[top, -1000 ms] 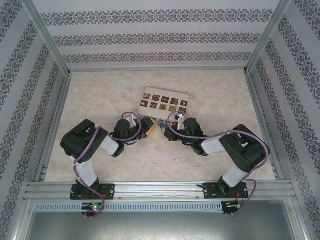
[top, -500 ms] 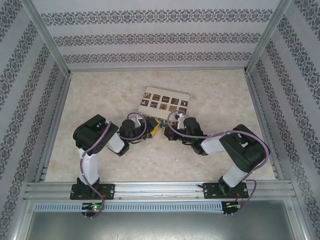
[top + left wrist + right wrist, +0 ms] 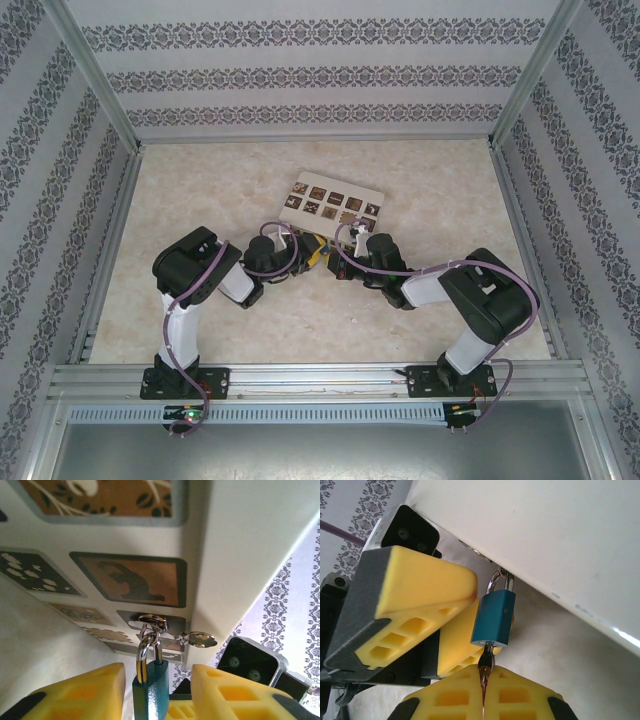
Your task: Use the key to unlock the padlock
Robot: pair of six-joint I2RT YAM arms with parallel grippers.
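The padlock hangs by its thin silver shackle from a small metal loop on the near edge of the beige box. Its blue body points away from the box, toward the two arms. The key is set in the bottom of the padlock body, in line with it, and only a short stretch of dark metal shows between the lock and the pads.

The right gripper has its two yellow fingers pressed together on the outer end of the key, with no gap between them, just below the lock.

The left gripper comes in from the other side and straddles the padlock body. Its yellow fingers stand partly apart, one on each side of the blue body. The left wrist view shows a narrow gap on one side and a wider gap on the other. Whether either pad touches the lock cannot be told from the right wrist view, where a finger tip lies very close to the upper corner of the body.

From above, the two grippers meet nose to nose at the near edge of the box, which sits around the middle of the pale table.
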